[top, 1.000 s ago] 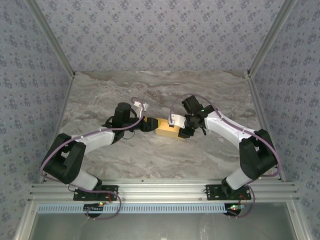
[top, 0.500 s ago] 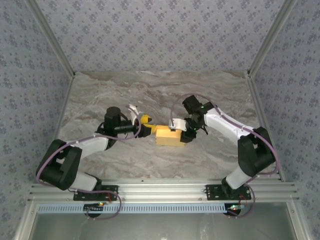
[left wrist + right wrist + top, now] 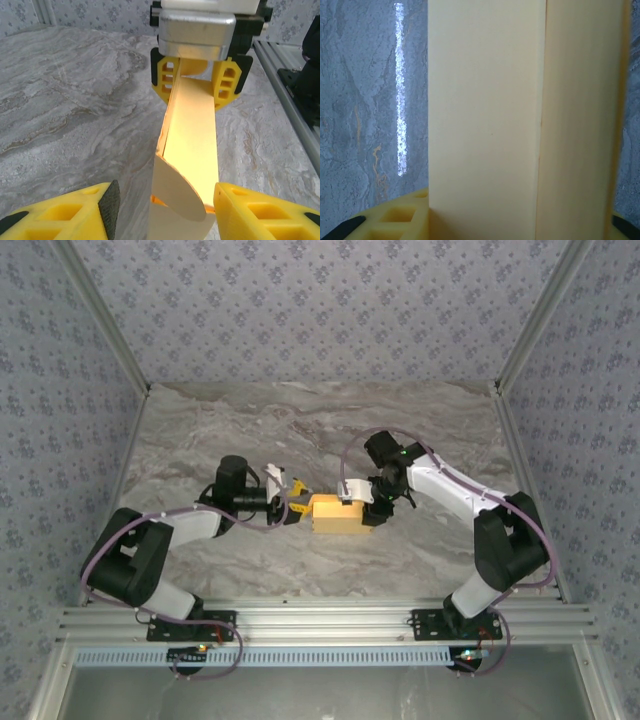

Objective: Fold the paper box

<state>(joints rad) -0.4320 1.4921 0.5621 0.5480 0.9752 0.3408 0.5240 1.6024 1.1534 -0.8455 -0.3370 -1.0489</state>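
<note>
The yellow-orange paper box (image 3: 335, 513) is held just above the marble table between the two arms. My right gripper (image 3: 362, 508) is shut on its right end; in the left wrist view its yellow fingers (image 3: 167, 75) flank the far end of the box (image 3: 192, 130). In the right wrist view the box's flat wall (image 3: 520, 125) rises between the right gripper (image 3: 515, 225). My left gripper (image 3: 295, 502) is open and straddles the box's near open end, where a rounded flap (image 3: 185, 185) curls inward. A gap shows between the left pad (image 3: 110, 205) and the flap.
The marble table (image 3: 250, 430) is walled by patterned panels on three sides. An aluminium rail (image 3: 320, 625) carrying both arm bases runs along the near edge. In the left wrist view that rail (image 3: 285, 75) lies to the right.
My left gripper drew back from the box, then returned to its left end with narrower jaws. The right gripper moved the box slightly toward the near edge.
</note>
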